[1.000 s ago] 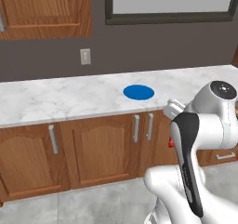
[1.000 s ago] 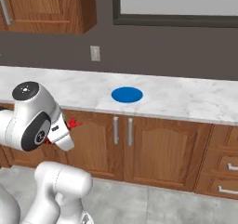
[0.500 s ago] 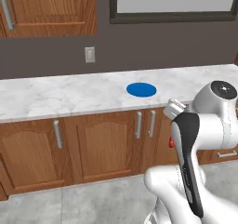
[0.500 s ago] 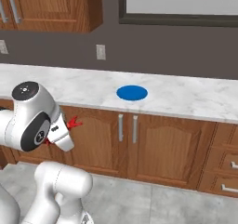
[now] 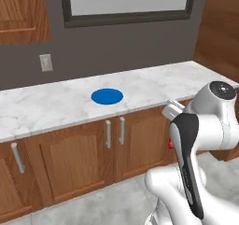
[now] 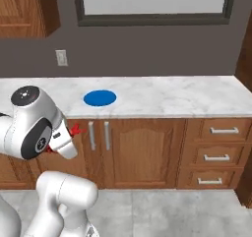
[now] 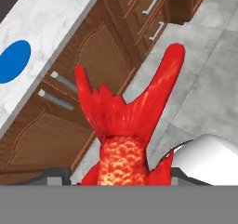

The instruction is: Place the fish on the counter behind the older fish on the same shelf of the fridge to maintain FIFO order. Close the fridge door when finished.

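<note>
The fish (image 7: 122, 139) is sitting between my jaws: red-orange scaled body low in the hand view, forked tail fanning away from me over the floor and cabinet fronts. My jaws are holding it at a wide gap, closed on its body. My gripper (image 7: 122, 172) is hanging low, in front of the cabinets and below the counter edge. From the right base view I am seeing a bit of red tail (image 6: 76, 130) poking out beside my wrist, level with the cabinet doors; from the left base view just a red speck (image 5: 171, 144) behind my forearm.

The counter (image 5: 56, 105) is running white and grey-veined across both base views, on brown wooden cabinets (image 6: 142, 152). A round blue plate (image 5: 107, 96) is lying flat on it, well apart from the fish; it is also showing as a blue oval (image 7: 13, 60) in the hand view. Drawers with bar handles (image 6: 224, 130) are standing to the right of the doors. On the dark wall above, a pale outlet plate (image 5: 46, 62) and a framed window (image 6: 152, 2) are showing. The floor (image 7: 204, 65) is grey tile.
</note>
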Motion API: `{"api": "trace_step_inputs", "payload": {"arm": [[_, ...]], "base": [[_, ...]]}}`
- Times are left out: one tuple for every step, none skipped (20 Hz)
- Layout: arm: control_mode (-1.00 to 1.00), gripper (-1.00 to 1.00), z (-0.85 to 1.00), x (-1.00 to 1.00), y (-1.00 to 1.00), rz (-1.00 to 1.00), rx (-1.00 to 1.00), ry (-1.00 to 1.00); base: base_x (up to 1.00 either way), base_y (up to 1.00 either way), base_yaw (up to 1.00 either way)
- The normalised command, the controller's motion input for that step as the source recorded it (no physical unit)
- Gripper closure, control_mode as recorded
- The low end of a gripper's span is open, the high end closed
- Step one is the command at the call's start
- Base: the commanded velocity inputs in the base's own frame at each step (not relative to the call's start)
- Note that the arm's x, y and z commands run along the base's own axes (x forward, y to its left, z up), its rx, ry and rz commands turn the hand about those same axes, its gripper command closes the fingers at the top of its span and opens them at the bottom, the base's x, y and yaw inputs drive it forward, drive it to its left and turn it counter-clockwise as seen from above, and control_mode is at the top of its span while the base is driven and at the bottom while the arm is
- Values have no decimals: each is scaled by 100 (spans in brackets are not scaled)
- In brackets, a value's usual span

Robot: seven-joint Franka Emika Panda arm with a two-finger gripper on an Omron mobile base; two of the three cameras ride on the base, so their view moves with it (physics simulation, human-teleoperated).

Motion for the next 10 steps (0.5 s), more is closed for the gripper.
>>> {"api": "trace_step_inputs", "payload": {"arm": [[100,100,0,0,0,0,0,0],[100,100,0,0,0,0,0,0],[100,100,0,0,0,0,0,0],[100,100,0,0,0,0,0,0],[100,100,0,0,0,0,0,0],[100,100,0,0,0,0,0,0],[100,100,0,0,0,0,0,0],[100,100,0,0,0,0,0,0],[100,100,0,0,0,0,0,0],[100,100,0,0,0,0,0,0]], "base": [[-17,-1,-73],[-12,0,-73],[-11,0,-73],[-11,0,-73],[-7,0,-72],[-5,0,-72],[-4,0,-72],[0,0,-74],[0,0,-74],[0,0,-74]]}}
